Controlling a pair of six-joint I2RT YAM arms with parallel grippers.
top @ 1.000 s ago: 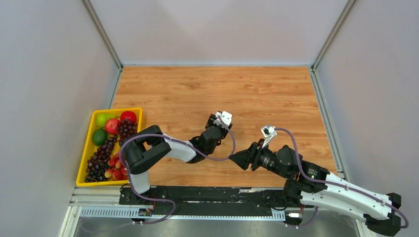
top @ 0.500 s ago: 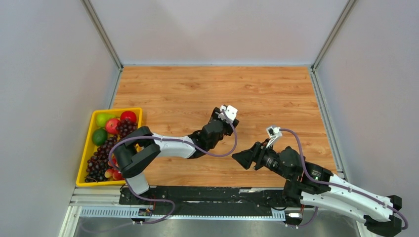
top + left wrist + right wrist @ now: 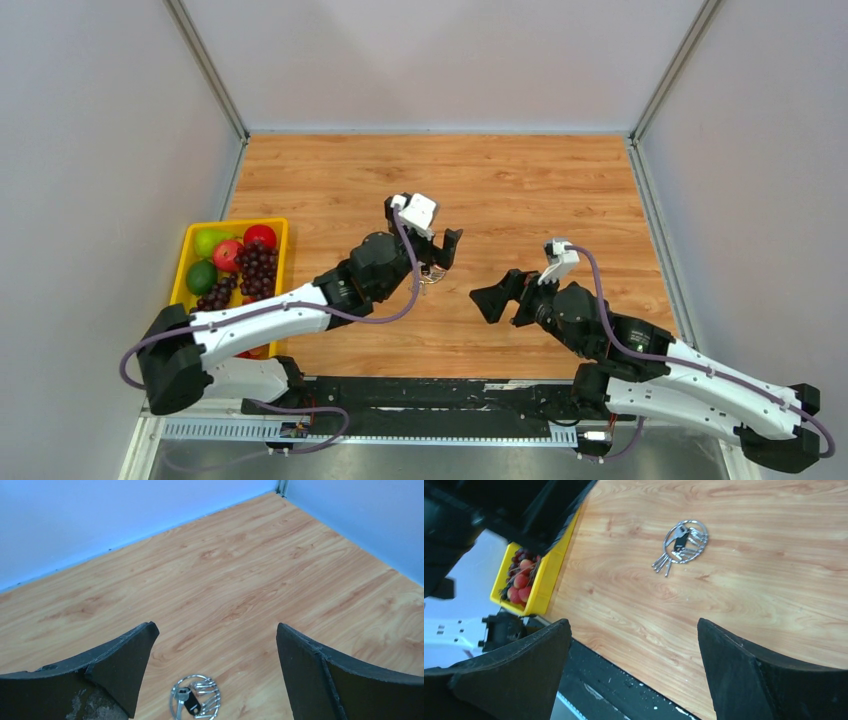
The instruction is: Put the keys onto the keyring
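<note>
Mid-table, both grippers open over the keyring

Near the middle of the table (image 3: 520, 190) lies the keyring (image 3: 197, 696), flat on the wood. Silver keys (image 3: 663, 562) fan off one side and a black-headed key (image 3: 681, 542) lies across the loop; whether that one is threaded, I can't tell. Now the left gripper (image 3: 215, 630) hangs well above and a little beyond it, fingers (image 3: 120, 665) spread wide, nothing in them, and the ring sits right at the bottom edge of its own view. Over to the right gripper (image 3: 632, 625): near but apart, equally spread and empty. The fruit tray (image 3: 272, 222) sits well off to the left.

My read is that the left gripper is drawing up and away from the ring. Doing a pickup well means getting the ring squarely between the left fingers first, then dropping low, because thin wire on flat wood gives little to bite. Pinch a bare stretch of loop, away from the fan, leaving the right gripper free to take a key by its head.
</note>
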